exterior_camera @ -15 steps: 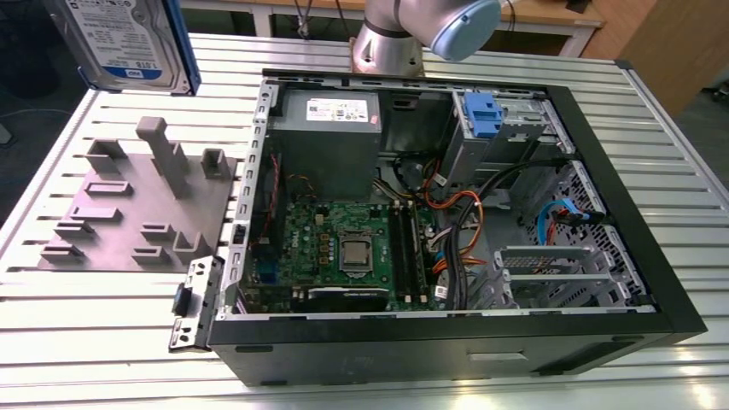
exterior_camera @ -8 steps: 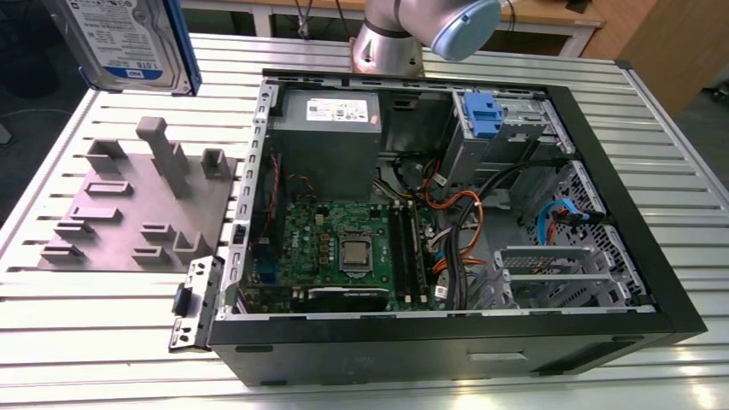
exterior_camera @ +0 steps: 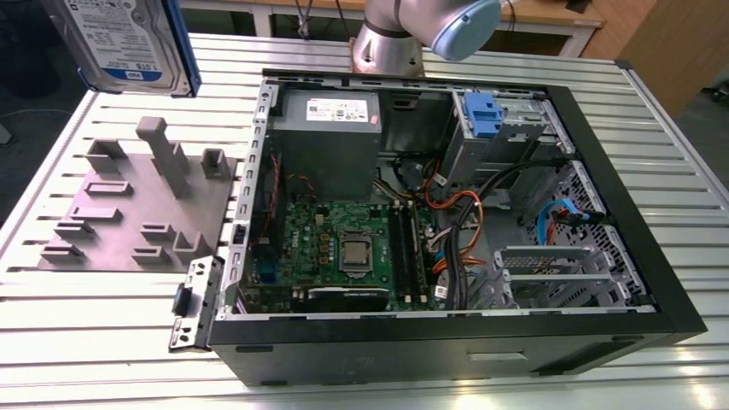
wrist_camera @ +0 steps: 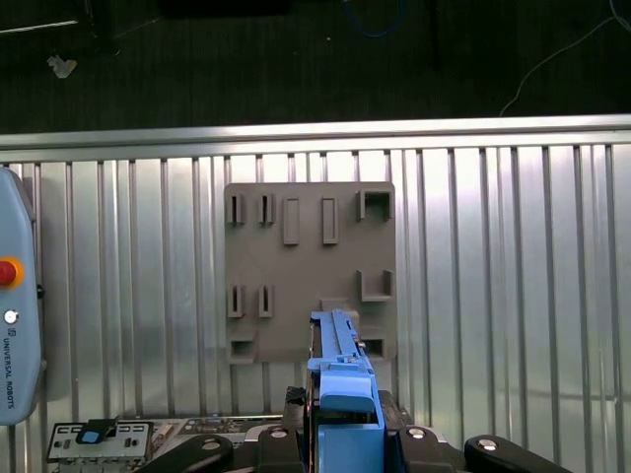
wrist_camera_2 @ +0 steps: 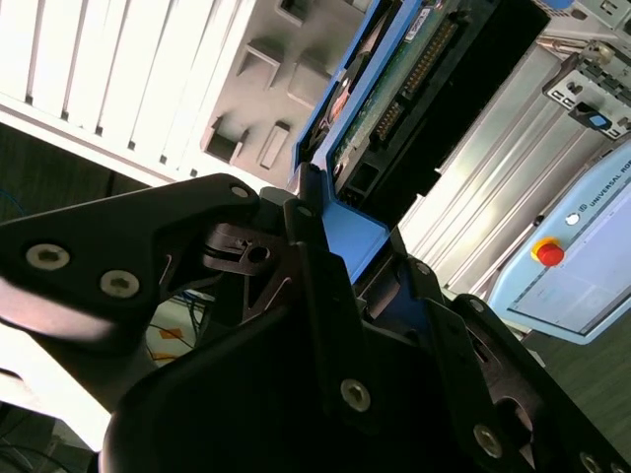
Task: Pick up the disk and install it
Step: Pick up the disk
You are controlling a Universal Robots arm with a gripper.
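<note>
One pincer (wrist_camera_2: 340, 232) grips disk (exterior_camera: 123, 43) | exterior view: label (exterior_camera: 108, 32) | second wrist view: connectors (wrist_camera_2: 419, 74)

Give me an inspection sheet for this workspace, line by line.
Surface: ribbed metal table, with a grey fixture plate lying on it.
Job's things: the disk is held in the air over the fixture plate; an open computer case stands beside the plate.
Clutter: nothing seen.
Hand: the hand is shut on the disk's blue carrier.
Cables: orange, blue and black wires inside the case.
Surroundings: pendant with red button; dark floor.
</note>
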